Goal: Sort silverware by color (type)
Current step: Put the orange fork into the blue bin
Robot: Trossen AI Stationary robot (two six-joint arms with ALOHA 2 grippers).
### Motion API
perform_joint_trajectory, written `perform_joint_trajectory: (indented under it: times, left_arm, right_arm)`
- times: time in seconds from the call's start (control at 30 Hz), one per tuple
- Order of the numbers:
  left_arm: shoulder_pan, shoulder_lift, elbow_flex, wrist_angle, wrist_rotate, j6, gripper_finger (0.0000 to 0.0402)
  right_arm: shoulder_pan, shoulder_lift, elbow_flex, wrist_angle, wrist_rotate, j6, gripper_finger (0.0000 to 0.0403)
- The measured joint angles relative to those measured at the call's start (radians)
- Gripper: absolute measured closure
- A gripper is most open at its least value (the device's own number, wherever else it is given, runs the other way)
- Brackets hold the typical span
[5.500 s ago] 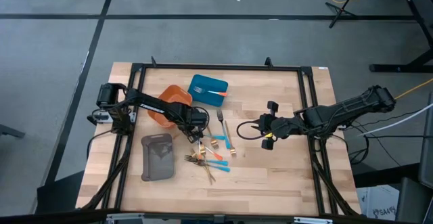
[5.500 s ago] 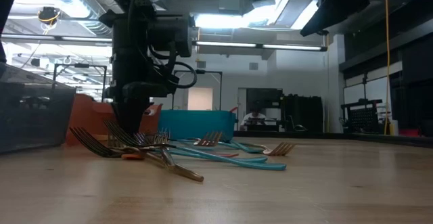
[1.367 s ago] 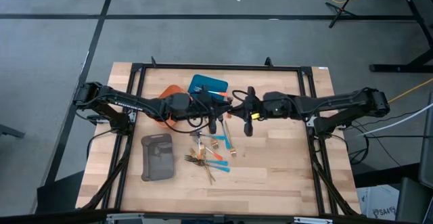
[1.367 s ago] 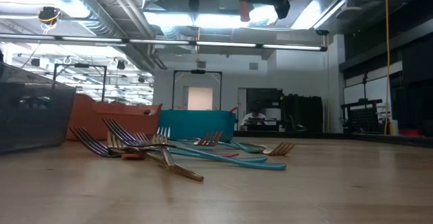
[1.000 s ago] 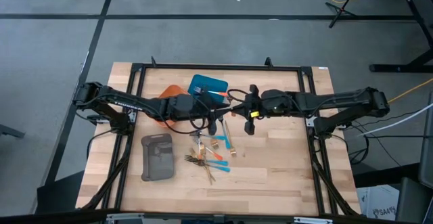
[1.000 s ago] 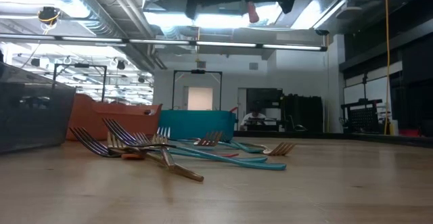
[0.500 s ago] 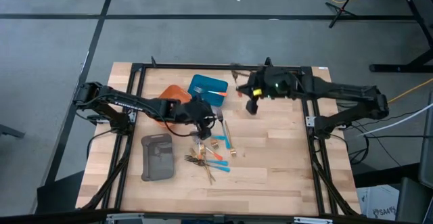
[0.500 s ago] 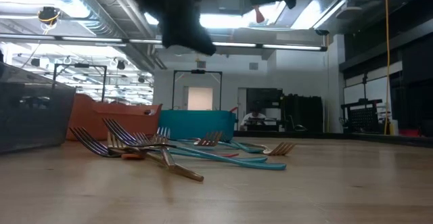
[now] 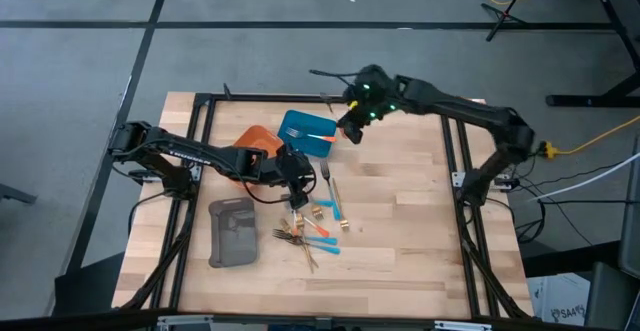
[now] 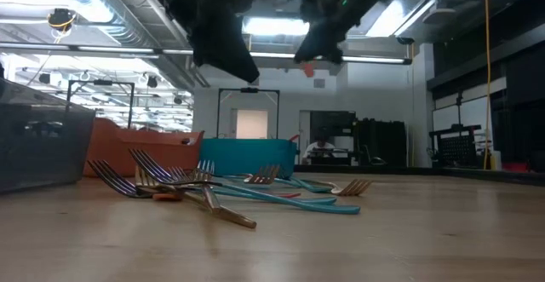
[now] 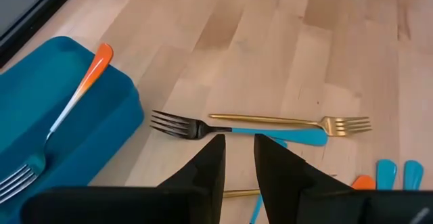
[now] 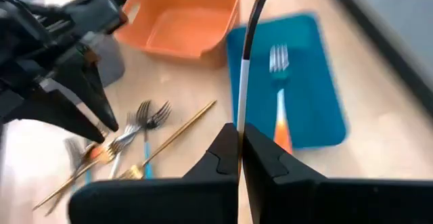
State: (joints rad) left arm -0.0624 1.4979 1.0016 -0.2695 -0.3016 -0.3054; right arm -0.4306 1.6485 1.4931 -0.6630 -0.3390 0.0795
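Note:
My right gripper (image 9: 352, 123) hangs above the far right corner of the blue tray (image 9: 322, 144) and is shut on a thin piece of silverware with a white and dark shaft (image 12: 247, 41). One orange-handled fork (image 12: 279, 109) lies in that tray. My left gripper (image 9: 297, 183) hovers narrowly open and empty over loose silverware. Below it lie a dark-tined, blue-handled fork (image 11: 203, 129) and a gold fork (image 11: 291, 121). The main pile of silverware (image 9: 310, 233) rests on the table nearer the front edge. My right gripper pinches the thin piece between its two shut fingers on the white stretch of its shaft (image 12: 241, 112). The dark end sticks out ahead of the fingers. The piece is lifted clear of tray and table. In the low view an orange end (image 10: 308, 67) shows below the gripper.
The orange tray (image 9: 248, 149) sits left of the blue one and the grey tray (image 9: 232, 233) lies toward the near left. My left arm (image 12: 61, 82) stretches across the orange tray. Bare wood (image 9: 420, 211) lies to the right of the pile.
My right gripper has closed on the thin piece and moved toward the far edge and leftward, turning as it went, and is now above the blue tray. My left gripper has drawn back a little from the meeting point and risen over the loose forks.

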Motion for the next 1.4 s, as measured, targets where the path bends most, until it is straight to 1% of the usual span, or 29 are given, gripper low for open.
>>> perform_joint_trajectory:
  times: [0.13, 0.33, 0.47, 0.57, 0.87, 1.13, 1.23, 1.4]
  left_arm:
    - [0.0, 0.0, 0.0, 0.0, 0.0, 0.0, 0.0328]
    - [0.0, 0.0, 0.0, 0.0, -0.001, 0.0, 0.0328]
    - [0.0, 0.0, 0.0, 0.0, -0.002, 0.0, 0.0328]
    - [0.0, 0.0, 0.0, 0.0, -0.002, 0.0, 0.0328]
    - [0.0, 0.0, 0.0, 0.0, -0.002, 0.0, 0.0328]
    - [0.0, 0.0, 0.0, 0.0, -0.003, -0.001, 0.0328]
    - [0.0, 0.0, 0.0, 0.0, -0.003, -0.001, 0.0328]
    - [0.0, 0.0, 0.0, 0.0, -0.003, -0.001, 0.0328]
  right_arm:
    - [-0.019, 0.136, 0.105, -0.109, -0.081, 0.001, 0.0403]
    - [-0.022, 0.32, 0.265, -0.25, -0.152, -0.006, 0.0403]
    - [-0.022, 0.414, 0.35, -0.313, -0.219, -0.006, 0.0403]
    - [-0.022, 0.468, 0.391, -0.34, -0.23, -0.006, 0.0403]
    - [-0.022, 0.544, 0.413, -0.39, -0.248, 0.025, 0.0403]
    - [-0.022, 0.551, 0.413, -0.383, -0.237, 0.077, 0.0403]
    - [-0.022, 0.551, 0.413, -0.382, -0.206, 0.078, 0.0403]
    - [-0.022, 0.551, 0.413, -0.382, -0.103, 0.093, 0.0403]
